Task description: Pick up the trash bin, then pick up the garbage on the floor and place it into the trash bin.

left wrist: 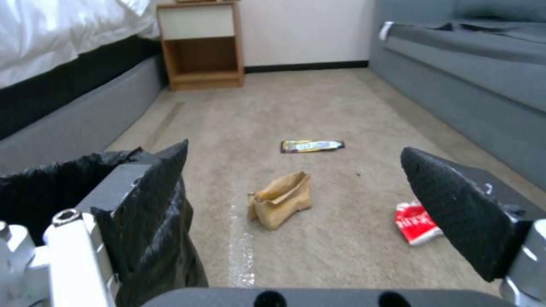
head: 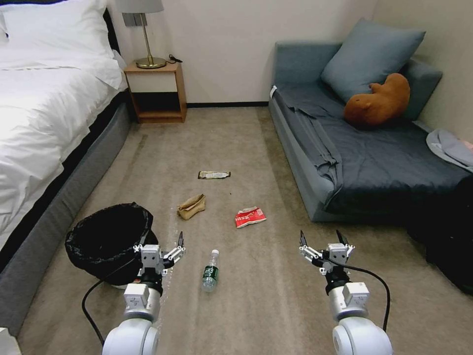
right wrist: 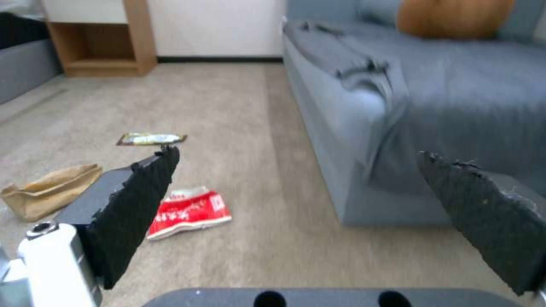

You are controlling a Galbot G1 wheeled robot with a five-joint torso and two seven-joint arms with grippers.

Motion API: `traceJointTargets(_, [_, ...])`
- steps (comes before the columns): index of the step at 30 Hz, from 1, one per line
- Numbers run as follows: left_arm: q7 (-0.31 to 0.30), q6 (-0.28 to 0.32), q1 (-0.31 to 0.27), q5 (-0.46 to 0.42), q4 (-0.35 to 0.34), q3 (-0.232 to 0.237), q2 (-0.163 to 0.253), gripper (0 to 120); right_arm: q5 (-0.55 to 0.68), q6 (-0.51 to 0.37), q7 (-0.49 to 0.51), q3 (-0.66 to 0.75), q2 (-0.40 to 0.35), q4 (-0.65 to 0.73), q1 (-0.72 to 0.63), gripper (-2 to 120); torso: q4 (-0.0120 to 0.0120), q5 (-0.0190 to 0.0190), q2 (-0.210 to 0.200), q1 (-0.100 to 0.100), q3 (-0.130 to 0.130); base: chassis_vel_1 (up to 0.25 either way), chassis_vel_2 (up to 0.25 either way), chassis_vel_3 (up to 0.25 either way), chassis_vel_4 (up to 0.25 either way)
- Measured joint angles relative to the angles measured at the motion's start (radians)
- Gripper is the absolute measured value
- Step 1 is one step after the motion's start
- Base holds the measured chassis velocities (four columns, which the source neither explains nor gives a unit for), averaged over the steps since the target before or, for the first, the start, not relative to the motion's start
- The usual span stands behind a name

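Nearest you, the left gripper hangs with its jaws spread at the right rim of the trash bin, which sits unlifted at eight o'clock. The right gripper also gapes, empty. All the garbage is yet to collect: bottle, red wrapper, paper bag, snack wrapper at twelve.

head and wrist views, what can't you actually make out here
- Inside of the trash bin: in the head view the black liner is too dark to show its bottom; in the left wrist view a finger of the open left pincer covers part of it.
- Print on the red-and-white wrapper: blurred in the right wrist view, too small in the head view.
- Bottle label text: too small in the head view.
- Right pincer hangs open, idle.
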Motion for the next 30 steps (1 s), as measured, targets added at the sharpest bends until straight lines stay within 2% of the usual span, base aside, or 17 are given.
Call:
traceJointTargets(1, [0.000, 0.000, 0.000, 0.000, 0.000, 0.000, 0.000, 100, 0.000, 0.000, 0.000, 0.000, 0.000, 0.000, 0.000, 100, 0.0000, 0.0000, 0.000, 0.000, 0.000, 0.000, 0.000, 0.000, 0.000])
traceJointTargets(3, [-0.055, 0.094, -0.075, -0.042, 0.018, 0.013, 0.015, 100, 0.097, -0.103, 0.028, 0.018, -0.013, 0.021, 0.010, 100, -0.0002, 0.0000, 0.000, 0.000, 0.000, 0.000, 0.000, 0.000, 0.000])
traceJointTargets(5, [-0.066, 0.113, -0.091, -0.051, 0.022, 0.016, 0.019, 100, 0.113, -0.119, 0.033, 0.020, -0.016, 0.025, 0.012, 100, -0.0002, 0.0001, 0.000, 0.000, 0.000, 0.000, 0.000, 0.000, 0.000])
traceJointTargets(7, [-0.114, 0.196, -0.157, -0.089, 0.038, 0.028, 0.032, 100, 0.198, -0.209, 0.057, 0.035, -0.027, 0.043, 0.021, 100, -0.0002, 0.0001, 0.000, 0.000, 0.000, 0.000, 0.000, 0.000, 0.000])
traceJointTargets(8, [-0.114, 0.196, -0.157, -0.089, 0.038, 0.028, 0.032, 100, 0.198, -0.209, 0.057, 0.035, -0.027, 0.043, 0.021, 100, -0.0002, 0.0001, 0.000, 0.000, 0.000, 0.000, 0.000, 0.000, 0.000])
traceJointTargets(10, [-0.152, 0.261, -0.209, -0.118, 0.050, 0.037, 0.042, 100, 0.255, -0.269, 0.074, 0.046, -0.035, 0.055, 0.028, 100, -0.0002, 0.0000, 0.000, 0.000, 0.000, 0.000, 0.000, 0.000, 0.000])
traceJointTargets(11, [-0.152, 0.261, -0.209, -0.118, 0.050, 0.037, 0.042, 100, 0.255, -0.269, 0.074, 0.046, -0.035, 0.055, 0.028, 100, -0.0002, 0.0000, 0.000, 0.000, 0.000, 0.000, 0.000, 0.000, 0.000])
traceJointTargets(13, [-0.172, 0.298, -0.252, -0.135, 0.056, 0.042, 0.049, 100, 0.299, -0.313, 0.086, 0.052, -0.040, 0.063, 0.033, 100, -0.0004, 0.0000, 0.000, 0.000, 0.000, 0.000, 0.000, 0.000, 0.000])
traceJointTargets(15, [-0.175, 0.305, -0.256, -0.138, 0.058, 0.043, 0.050, 100, 0.308, -0.318, 0.089, 0.052, -0.041, 0.063, 0.035, 100, -0.0003, 0.0004, 0.000, 0.000, 0.000, 0.000, 0.000, 0.000, 0.000])
traceJointTargets(18, [-0.202, 0.361, -0.306, -0.160, 0.070, 0.049, 0.060, 100, 0.393, -0.384, 0.113, 0.048, -0.044, 0.063, 0.051, 100, 0.0002, 0.0004, 0.000, 0.000, 0.000, 0.000, 0.000, 0.000, 0.000])
traceJointTargets(19, [-0.202, 0.361, -0.306, -0.160, 0.070, 0.049, 0.060, 100, 0.393, -0.384, 0.113, 0.048, -0.044, 0.063, 0.051, 100, 0.0002, 0.0004, 0.000, 0.000, 0.000, 0.000, 0.000, 0.000, 0.000])
traceJointTargets(20, [-0.221, 0.403, -0.339, -0.176, 0.081, 0.054, 0.068, 100, 0.404, -0.392, 0.117, 0.047, -0.044, 0.057, 0.054, 100, 0.0000, -0.0005, 0.000, 0.000, 0.000, 0.000, 0.000, 0.000, 0.000])
traceJointTargets(21, [-0.234, 0.431, -0.361, -0.187, 0.088, 0.057, 0.074, 100, 0.405, -0.392, 0.117, 0.046, -0.045, 0.054, 0.055, 100, 0.0000, 0.0000, 0.000, 0.000, 0.000, 0.000, 0.000, 0.000, 0.000])
traceJointTargets(22, [-0.258, 0.485, -0.402, -0.207, 0.100, 0.063, 0.085, 100, 0.406, -0.392, 0.117, 0.045, -0.045, 0.048, 0.055, 100, -0.0002, 0.0002, 0.000, 0.000, 0.000, 0.000, 0.000, 0.000, 0.000])
traceJointTargets(23, [-0.258, 0.485, -0.402, -0.207, 0.100, 0.063, 0.085, 100, 0.406, -0.392, 0.117, 0.045, -0.045, 0.048, 0.055, 100, -0.0002, 0.0002, 0.000, 0.000, 0.000, 0.000, 0.000, 0.000, 0.000])
traceJointTargets(24, [-0.276, 0.530, -0.440, -0.221, 0.117, 0.068, 0.094, 100, 0.406, -0.392, 0.117, 0.044, -0.046, 0.044, 0.056, 100, -0.0005, 0.0001, 0.000, 0.000, 0.000, 0.000, 0.000, 0.000, 0.000])
traceJointTargets(30, [-0.279, 0.548, -0.455, -0.220, 0.133, 0.062, 0.104, 100, 0.404, -0.385, 0.116, 0.040, -0.047, 0.027, 0.061, 100, -0.0001, 0.0001, 0.000, 0.000, 0.000, 0.000, 0.000, 0.000, 0.000])
